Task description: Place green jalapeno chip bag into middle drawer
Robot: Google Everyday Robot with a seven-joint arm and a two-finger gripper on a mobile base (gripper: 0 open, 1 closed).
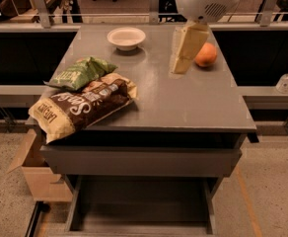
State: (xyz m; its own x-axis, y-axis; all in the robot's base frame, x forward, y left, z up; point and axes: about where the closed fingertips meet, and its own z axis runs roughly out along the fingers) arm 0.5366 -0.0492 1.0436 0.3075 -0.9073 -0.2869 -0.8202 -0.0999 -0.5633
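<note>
The green jalapeno chip bag (82, 73) lies on the left side of the grey cabinet top (183, 98), partly tucked under the larger brown-and-yellow chip bag (85, 105). My gripper (182, 65) hangs over the back right of the top, just left of an orange (206, 55), well to the right of the green bag and holding nothing. The middle drawer (75, 209) is pulled out low at the front, a wide shallow tray with a dark floor and nothing in it.
A white bowl (126, 37) stands at the back of the top. A drawer with a plain grey front panel (139, 159) sits above the open tray. A cardboard box (35, 174) is on the floor at left. A sanitizer bottle (287, 80) stands on the right ledge.
</note>
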